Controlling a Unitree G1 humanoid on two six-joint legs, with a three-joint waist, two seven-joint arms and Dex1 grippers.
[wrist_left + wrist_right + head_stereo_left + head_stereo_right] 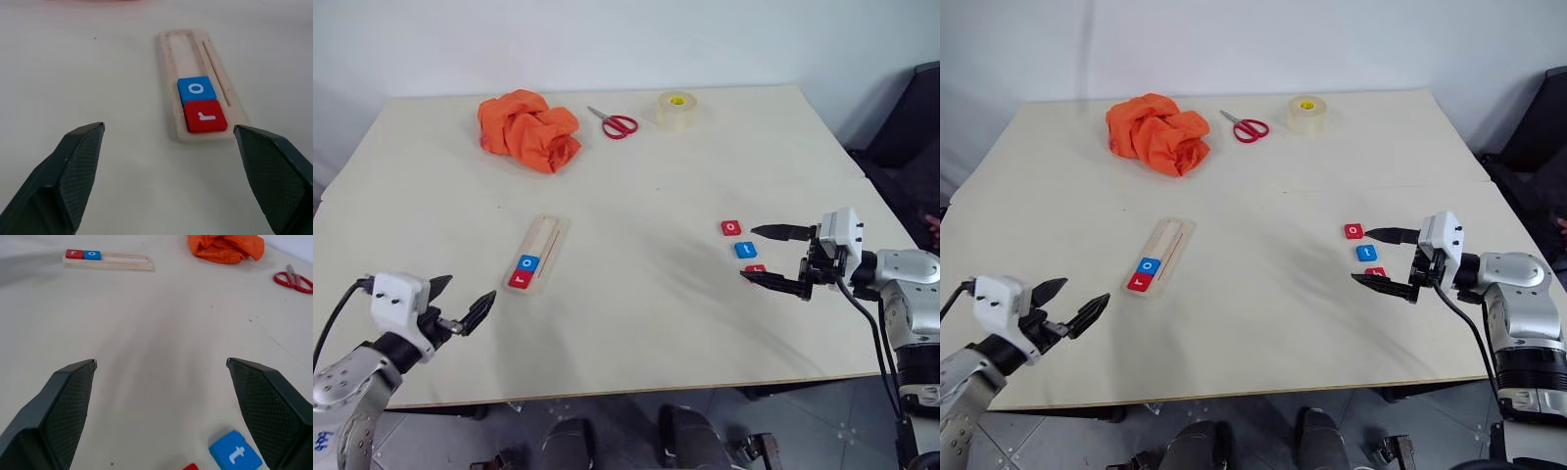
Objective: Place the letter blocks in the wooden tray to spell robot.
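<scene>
Nearest to us, our left gripper hangs over the near left edge of the table with its two black fingers spread apart and nothing between them. Over on the right side, our right gripper hangs well above the tabletop, jaws wide apart too and gripping nothing.

Right by that gripper are the loose letter blocks. The blue t block lies flat between the two fingers as seen from the head camera, and a red block pokes out just beside the lower finger; we can't read its letter since most of it is hidden. A bit farther away lies the red o block, next to the tip of the upper finger but not touching it.

The wooden tray lies on the left-centre of the table, angled a little, well apart from those loose blocks. At its near end we've got the red r block and, touching it, the blue o block. The rest of the tray past them is bare wood.

At the far side of the table there's a crumpled orange cloth, then red-handled scissors, then a roll of clear tape going rightward.
</scene>
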